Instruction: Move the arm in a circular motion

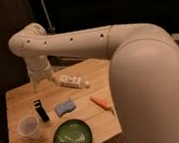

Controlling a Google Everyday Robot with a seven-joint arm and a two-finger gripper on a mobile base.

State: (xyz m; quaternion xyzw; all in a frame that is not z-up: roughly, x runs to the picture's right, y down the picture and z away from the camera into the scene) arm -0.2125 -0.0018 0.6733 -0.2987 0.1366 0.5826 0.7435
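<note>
Gripper (42, 82) seemingly over table (17, 104); arm (78, 40) cream-white, thick, rounded, dark-holed.

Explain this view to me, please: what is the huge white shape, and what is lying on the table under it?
The white shape is the robot's arm, thick rounded segments seen close up by the one camera, which looks down past it at a wooden table. The arm ends in a small gripper, hanging over the table's far left part, beside a white tube lying on its side. I see nothing in the gripper. Nearer are a black block, a blue sponge, an orange carrot-like piece, a clear cup and a green bowl.
</note>
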